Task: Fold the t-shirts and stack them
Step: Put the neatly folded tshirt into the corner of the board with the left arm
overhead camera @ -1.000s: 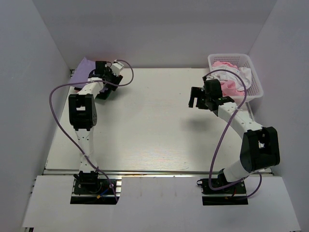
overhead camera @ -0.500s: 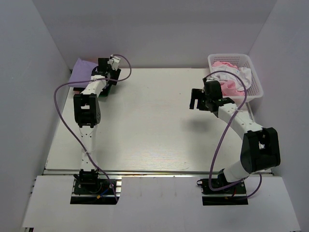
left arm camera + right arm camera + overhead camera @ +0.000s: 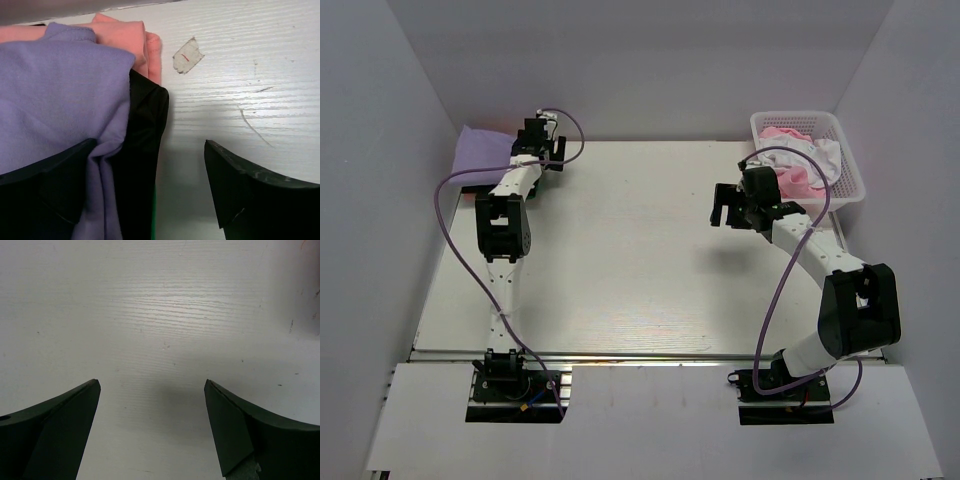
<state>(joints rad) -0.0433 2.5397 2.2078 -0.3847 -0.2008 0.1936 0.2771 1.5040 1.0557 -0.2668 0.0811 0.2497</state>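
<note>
A stack of folded t-shirts lies at the far left corner. The lavender shirt [image 3: 55, 90] is on top, over a pink shirt [image 3: 125, 35], a black shirt [image 3: 145, 130] and a thin green edge [image 3: 154, 215]. In the top view mostly the lavender shirt [image 3: 480, 152] shows. My left gripper [image 3: 150, 150] is open right above the stack's right edge, its left finger [image 3: 45, 185] over the lavender cloth and its right finger over bare table. It is at the back left in the top view [image 3: 538, 140]. My right gripper [image 3: 728, 210] is open and empty above bare table [image 3: 150, 390].
A white lattice basket [image 3: 848, 172] at the back right holds pink and white clothes [image 3: 798, 160]. A small scrap of tape [image 3: 187, 55] is stuck to the table beside the stack. White walls close in the left, back and right sides.
My left arm has reached further back toward the corner, and the lavender shirt has shifted left toward the wall. The right arm has hardly moved.
</note>
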